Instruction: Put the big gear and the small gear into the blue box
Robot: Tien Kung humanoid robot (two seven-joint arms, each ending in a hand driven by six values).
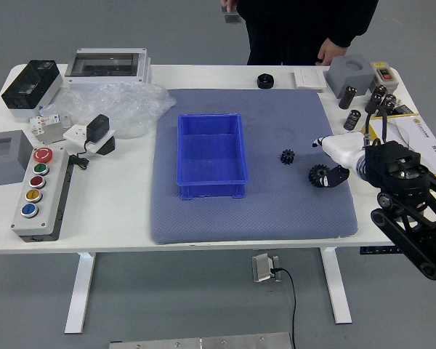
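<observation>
Right hand, fingers parted and grasping nothing, is at the big gear on the mat; a sound grip wants thumb and fingers astride the toothed rim before closing. Small gear lies between it and the blue box, whose wall calls for a lifted carry; person stands beyond, hands off both gears.

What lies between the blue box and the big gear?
The small gear, on the mat, nearer the big gear than the blue box. Head view shows it.
</observation>
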